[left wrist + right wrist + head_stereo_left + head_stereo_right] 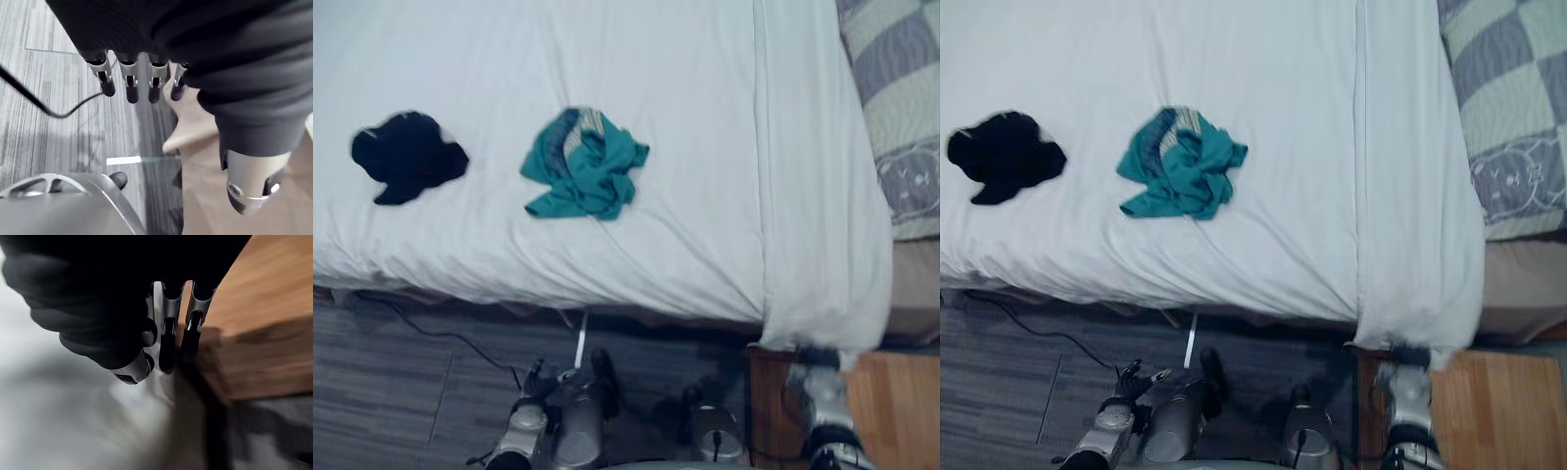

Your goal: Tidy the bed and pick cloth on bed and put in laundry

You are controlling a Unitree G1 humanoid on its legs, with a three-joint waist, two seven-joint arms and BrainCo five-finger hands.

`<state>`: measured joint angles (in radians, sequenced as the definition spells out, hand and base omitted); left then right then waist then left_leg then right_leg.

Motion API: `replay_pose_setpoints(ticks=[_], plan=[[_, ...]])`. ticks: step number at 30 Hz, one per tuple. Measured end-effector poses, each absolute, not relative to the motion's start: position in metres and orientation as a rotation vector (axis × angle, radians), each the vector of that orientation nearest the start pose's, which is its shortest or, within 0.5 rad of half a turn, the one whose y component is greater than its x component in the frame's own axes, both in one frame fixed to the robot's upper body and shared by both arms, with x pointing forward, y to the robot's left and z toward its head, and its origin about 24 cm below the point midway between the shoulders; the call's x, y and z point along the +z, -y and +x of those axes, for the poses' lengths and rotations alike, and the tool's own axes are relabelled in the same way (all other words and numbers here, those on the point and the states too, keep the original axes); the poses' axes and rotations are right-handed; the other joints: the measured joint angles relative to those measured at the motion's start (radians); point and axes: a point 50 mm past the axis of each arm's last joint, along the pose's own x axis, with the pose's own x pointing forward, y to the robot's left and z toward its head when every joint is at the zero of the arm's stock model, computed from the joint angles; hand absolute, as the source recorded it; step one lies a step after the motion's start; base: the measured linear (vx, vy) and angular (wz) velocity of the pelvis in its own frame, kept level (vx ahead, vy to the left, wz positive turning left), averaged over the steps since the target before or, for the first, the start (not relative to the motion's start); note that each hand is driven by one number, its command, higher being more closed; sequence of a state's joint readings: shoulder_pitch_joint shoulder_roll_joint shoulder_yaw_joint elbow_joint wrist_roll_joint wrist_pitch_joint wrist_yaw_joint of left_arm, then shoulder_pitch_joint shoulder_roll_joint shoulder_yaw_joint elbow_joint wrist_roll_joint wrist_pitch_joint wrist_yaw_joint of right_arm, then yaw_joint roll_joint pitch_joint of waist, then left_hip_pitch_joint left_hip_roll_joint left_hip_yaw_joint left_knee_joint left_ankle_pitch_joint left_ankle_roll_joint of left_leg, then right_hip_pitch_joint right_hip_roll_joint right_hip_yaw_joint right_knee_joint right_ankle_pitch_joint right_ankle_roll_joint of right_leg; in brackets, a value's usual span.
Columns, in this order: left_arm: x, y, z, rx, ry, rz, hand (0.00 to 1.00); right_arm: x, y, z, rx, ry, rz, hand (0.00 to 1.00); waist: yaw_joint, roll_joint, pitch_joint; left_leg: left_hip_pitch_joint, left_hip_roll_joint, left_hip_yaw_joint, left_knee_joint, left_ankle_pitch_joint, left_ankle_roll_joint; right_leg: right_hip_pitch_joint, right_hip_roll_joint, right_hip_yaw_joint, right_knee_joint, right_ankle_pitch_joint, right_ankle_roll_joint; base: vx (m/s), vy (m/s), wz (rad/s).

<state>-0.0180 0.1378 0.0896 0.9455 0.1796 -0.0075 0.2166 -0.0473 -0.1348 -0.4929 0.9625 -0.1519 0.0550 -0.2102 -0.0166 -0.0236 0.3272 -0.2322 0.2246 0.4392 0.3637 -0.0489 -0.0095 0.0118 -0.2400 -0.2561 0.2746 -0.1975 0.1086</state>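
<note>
A crumpled teal cloth [582, 166] lies in the middle of the white bed sheet [685, 117]. Further left on the sheet, a black cloth [408, 155] sits bunched up. My left hand [129, 83] hangs over the grey floor with straight fingers and nothing in it. My right hand [166, 345] is low by the bed's hanging right front corner [822, 323], its fingers partly bent beside the white sheet and a wooden surface. Both hands are well below and apart from the two cloths.
A grey and white patterned quilt [901, 108] lies at the bed's right end. Grey striped carpet [401, 392] runs along the bed's front, and a wooden piece of furniture stands at the right. A white strip [579, 338] lies on the floor by the bed's edge.
</note>
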Motion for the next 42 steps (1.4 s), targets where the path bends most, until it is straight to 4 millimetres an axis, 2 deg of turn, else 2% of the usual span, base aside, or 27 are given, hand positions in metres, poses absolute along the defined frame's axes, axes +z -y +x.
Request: replay_pose_setpoints(ticks=[1,3,5,6,7,8,10,12,13,14,15,16,17,18,19,20,22,24,28,31,34,36,38,39,40,41,42], plan=[[-0.133,-0.224,0.152,0.257,-0.906,0.363,0.00,-0.134,0.268,0.126,-0.622,-1.005,-0.103,0.00,-0.001,0.002,-0.013,-0.008,0.020,-0.003,0.017,0.000,-0.001,-0.002,-0.019,-0.007,0.001,-0.003,0.014,0.10,0.258,0.04],[-0.137,-0.228,0.143,0.262,-0.946,0.389,0.00,-0.151,0.260,0.079,-0.608,-1.176,-0.091,0.00,-0.028,0.033,-0.034,-0.041,0.108,-0.099,0.004,0.007,-0.043,-0.003,-0.089,-0.020,0.002,0.009,0.069,0.11,0.380,0.14],[-0.138,-0.233,0.138,0.289,-0.960,0.388,0.00,-0.158,0.251,0.063,-0.578,-1.234,-0.095,0.00,-0.023,0.051,-0.048,-0.044,0.167,-0.180,-0.067,0.052,-0.078,-0.002,-0.126,-0.019,0.006,0.011,0.139,0.11,0.475,0.17],[-0.138,-0.235,0.136,0.295,-0.969,0.393,0.00,-0.160,0.244,0.058,-0.563,-1.252,-0.086,0.00,-0.029,0.046,-0.059,-0.069,0.163,-0.184,-0.026,0.096,-0.231,0.011,-0.161,-0.016,0.005,0.005,0.153,0.14,0.520,0.45],[-0.137,-0.238,0.140,0.297,-0.964,0.401,0.00,-0.164,0.233,0.058,-0.539,-1.263,-0.060,0.00,-0.029,0.009,-0.065,-0.097,0.124,-0.189,0.009,0.076,-0.203,0.013,-0.197,-0.015,0.000,0.018,0.152,0.20,0.607,0.70],[-0.133,-0.250,0.140,0.312,-0.959,0.436,0.00,-0.167,0.219,0.059,-0.529,-1.269,-0.010,0.00,-0.015,-0.023,-0.084,-0.148,0.090,-0.211,0.096,0.023,-0.194,0.010,-0.217,-0.022,-0.012,0.084,0.140,0.17,0.497,0.51],[-0.137,-0.253,0.130,0.317,-1.005,0.449,0.00,-0.166,0.221,0.060,-0.540,-1.257,0.006,0.00,-0.003,-0.032,-0.090,-0.160,0.090,-0.211,0.196,-0.068,-0.167,0.032,-0.233,-0.022,-0.002,0.187,0.146,0.15,0.462,0.03],[-0.142,-0.256,0.113,0.326,-1.059,0.460,0.00,-0.165,0.221,0.067,-0.541,-1.238,-0.001,0.00,0.012,-0.060,-0.110,-0.097,0.069,-0.140,0.183,-0.105,-0.138,-0.007,-0.306,-0.110,0.068,0.287,0.018,0.14,0.381,-0.43],[-0.144,-0.255,0.107,0.332,-1.074,0.458,0.00,-0.163,0.226,0.071,-0.546,-1.234,-0.025,0.00,0.007,-0.054,-0.113,-0.061,0.068,-0.121,0.145,-0.099,-0.120,-0.044,-0.310,-0.174,0.152,0.253,-0.042,0.10,0.192,-0.33],[-0.143,-0.255,0.109,0.331,-1.069,0.460,0.00,-0.163,0.226,0.072,-0.532,-1.231,-0.038,0.00,0.001,-0.052,-0.112,-0.034,0.063,-0.113,0.098,-0.080,-0.108,-0.079,-0.275,-0.194,0.236,0.179,-0.025,0.13,0.218,-0.15],[-0.140,-0.256,0.116,0.325,-1.045,0.468,0.00,-0.164,0.219,0.074,-0.503,-1.231,-0.035,0.00,-0.011,-0.052,-0.112,0.010,0.043,-0.111,-0.003,-0.030,-0.097,-0.121,-0.170,-0.185,0.298,0.062,0.024,0.12,0.184,0.16],[-0.139,-0.255,0.122,0.311,-1.030,0.470,0.00,-0.166,0.208,0.075,-0.478,-1.232,-0.007,0.00,-0.026,-0.049,-0.110,0.049,0.026,-0.111,-0.089,0.014,-0.093,-0.138,-0.068,-0.163,0.287,-0.006,0.033,0.09,0.089,0.25],[-0.138,-0.253,0.124,0.296,-1.024,0.473,0.00,-0.167,0.203,0.075,-0.463,-1.234,-0.001,0.00,-0.028,-0.048,-0.109,0.071,0.016,-0.110,-0.125,0.033,-0.091,-0.143,-0.013,-0.148,0.265,-0.015,0.019,0.05,-0.027,0.27],[-0.139,-0.249,0.127,0.273,-1.020,0.466,0.00,-0.166,0.205,0.075,-0.449,-1.221,-0.001,0.00,-0.032,-0.047,-0.108,0.112,-0.008,-0.105,-0.190,0.064,-0.093,-0.133,0.083,-0.129,0.161,-0.053,-0.023,0.05,-0.046,0.15],[-0.139,-0.247,0.127,0.266,-1.020,0.462,0.00,-0.165,0.207,0.076,-0.449,-1.207,-0.004,0.00,-0.031,-0.046,-0.106,0.129,-0.029,-0.104,-0.215,0.075,-0.093,-0.100,0.118,-0.108,0.087,-0.065,-0.078,0.02,-0.014,0.15],[-0.143,-0.231,0.128,0.224,-1.024,0.421,0.00,-0.162,0.211,0.082,-0.462,-1.175,-0.003,0.00,-0.037,-0.013,-0.091,0.168,-0.042,-0.107,-0.270,0.098,-0.097,-0.061,0.149,-0.060,0.054,-0.043,-0.063,0.00,0.026,0.10],[-0.145,-0.224,0.128,0.194,-1.025,0.418,0.00,-0.159,0.217,0.085,-0.474,-1.146,-0.009,0.00,-0.041,0.003,-0.082,0.177,-0.052,-0.111,-0.285,0.102,-0.103,-0.064,0.158,0.008,0.069,-0.055,-0.082,0.01,0.004,0.11],[-0.144,-0.219,0.132,0.158,-1.010,0.430,0.00,-0.157,0.219,0.094,-0.476,-1.115,-0.007,0.00,-0.047,0.026,-0.066,0.126,-0.046,-0.114,-0.175,0.089,-0.088,-0.087,0.146,0.023,0.108,-0.079,-0.094,0.01,-0.054,0.21],[-0.139,-0.215,0.142,0.160,-0.959,0.424,0.00,-0.156,0.223,0.095,-0.465,-1.114,-0.036,0.00,-0.028,0.051,-0.035,0.025,0.008,-0.136,0.127,0.058,-0.101,-0.026,0.135,0.009,0.109,-0.090,-0.092,0.00,-0.016,0.08],[-0.139,-0.210,0.144,0.133,-0.951,0.434,0.00,-0.153,0.226,0.100,-0.448,-1.101,-0.075,0.00,-0.025,0.053,-0.043,0.051,0.023,-0.111,0.101,0.022,-0.069,-0.035,0.117,0.013,0.104,-0.082,-0.087,0.00,0.069,-0.16],[-0.138,-0.207,0.147,0.129,-0.945,0.430,0.00,-0.152,0.226,0.107,-0.439,-1.088,-0.083,0.00,-0.029,0.054,-0.044,0.086,0.086,-0.112,0.011,0.000,-0.042,-0.064,0.095,0.044,0.114,-0.070,-0.066,0.00,0.189,-0.21],[-0.136,-0.199,0.156,0.116,-0.916,0.418,0.00,-0.150,0.229,0.112,-0.430,-1.076,-0.110,0.00,-0.032,0.049,-0.045,0.098,0.113,-0.183,-0.100,0.014,-0.063,-0.086,0.052,0.068,0.109,-0.050,-0.030,0.02,0.412,-0.05],[-0.136,-0.191,0.159,0.090,-0.897,0.413,0.00,-0.147,0.236,0.116,-0.417,-1.065,-0.151,0.00,-0.032,0.054,-0.048,0.104,0.124,-0.253,-0.167,0.030,-0.088,-0.099,-0.003,0.094,0.101,-0.035,0.039,0.03,0.518,-0.09],[-0.137,-0.188,0.157,0.082,-0.901,0.410,0.00,-0.147,0.238,0.115,-0.413,-1.064,-0.167,0.00,-0.033,0.061,-0.052,0.104,0.126,-0.265,-0.169,0.039,-0.092,-0.099,-0.017,0.100,0.100,-0.033,0.065,0.01,0.519,-0.09],[-0.139,-0.181,0.154,0.058,-0.911,0.408,0.00,-0.145,0.244,0.113,-0.409,-1.064,-0.204,0.00,-0.032,0.094,-0.072,0.103,0.140,-0.277,-0.160,0.038,-0.103,-0.096,-0.027,0.111,0.092,-0.029,0.112,0.02,0.547,-0.02],[-0.140,-0.183,0.154,0.049,-0.916,0.423,0.00,-0.146,0.242,0.114,-0.393,-1.069,-0.218,0.00,-0.030,0.066,-0.071,0.092,0.112,-0.274,-0.113,-0.002,-0.225,-0.083,-0.066,0.127,0.073,-0.018,0.150,0.08,0.708,0.15],[-0.139,-0.188,0.154,0.045,-0.914,0.445,0.00,-0.150,0.229,0.111,-0.374,-1.086,-0.192,0.00,-0.031,0.024,-0.094,0.059,0.050,-0.273,-0.065,-0.028,-0.192,-0.062,-0.106,0.149,0.004,0.012,0.153,0.10,0.516,0.35]])
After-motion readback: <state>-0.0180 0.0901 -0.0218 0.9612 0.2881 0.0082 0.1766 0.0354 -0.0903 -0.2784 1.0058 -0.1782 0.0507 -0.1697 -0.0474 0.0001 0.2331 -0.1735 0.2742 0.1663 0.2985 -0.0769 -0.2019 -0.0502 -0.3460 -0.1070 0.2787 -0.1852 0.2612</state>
